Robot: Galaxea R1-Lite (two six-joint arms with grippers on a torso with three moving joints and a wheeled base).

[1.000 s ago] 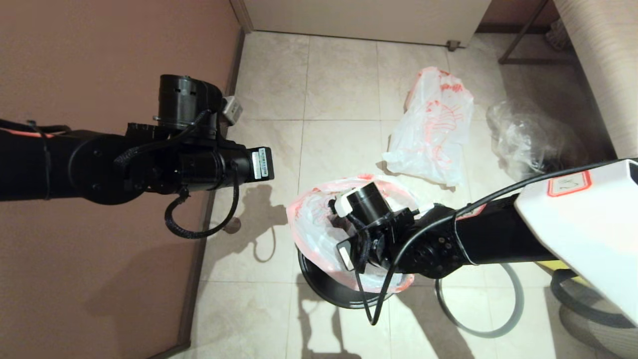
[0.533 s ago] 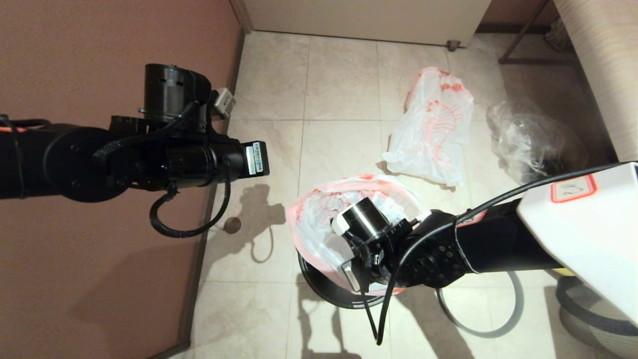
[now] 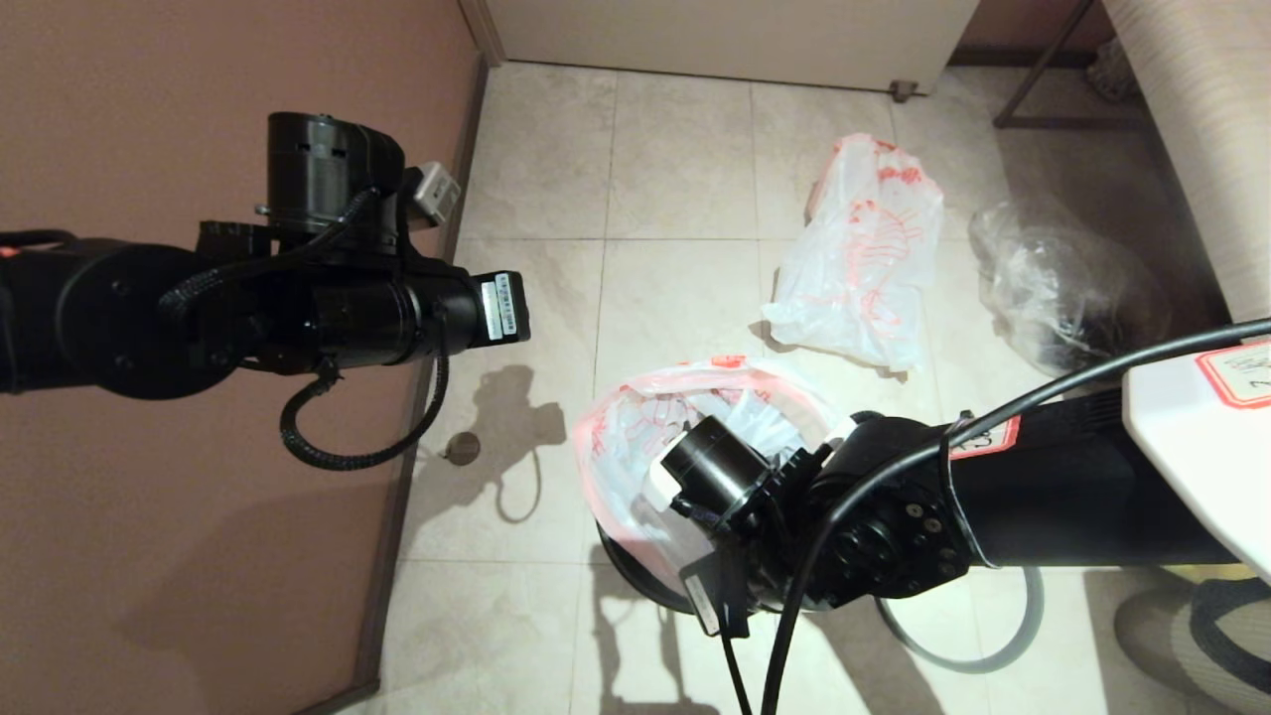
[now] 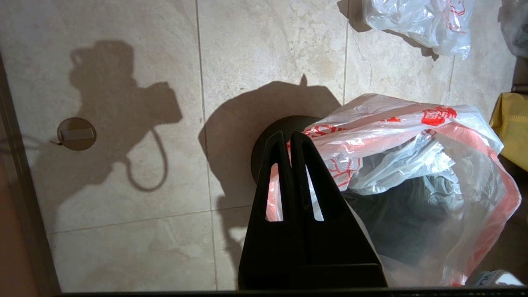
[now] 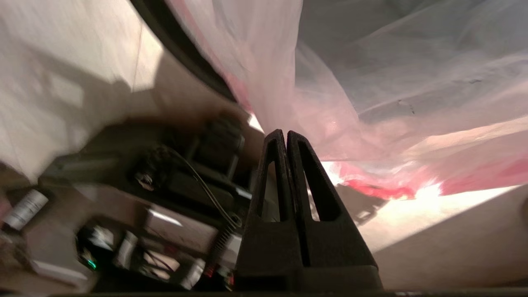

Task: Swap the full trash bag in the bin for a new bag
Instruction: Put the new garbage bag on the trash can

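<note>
The black bin [image 3: 628, 568] stands on the tiled floor with the new bag [image 3: 635, 447] in it, mouth open, pink-red band along its edge. In the left wrist view my left gripper [image 4: 291, 134] is shut and empty, hanging high over the bin's [image 4: 264, 144] left rim beside the new bag [image 4: 412, 136]. My right gripper [image 5: 286, 133] is shut with its tips pinching the bag's pink film [image 5: 330, 123] just outside the bin's near rim [image 5: 181, 45]; the head view hides it under the wrist. The full trash bag [image 3: 864, 268] lies on the floor beyond the bin.
The grey ring [image 3: 1003, 650] lies on the floor right of the bin. A clear bag [image 3: 1062, 288] sits at the right by the wall, a yellow bag [image 4: 509, 123] near it. A brown wall runs along the left, with a floor drain [image 3: 461, 449] beside it.
My right wrist has moved down and toward me, over the bin's near rim, drawing the bag's edge along. The left arm has drifted left, away from the bin.
</note>
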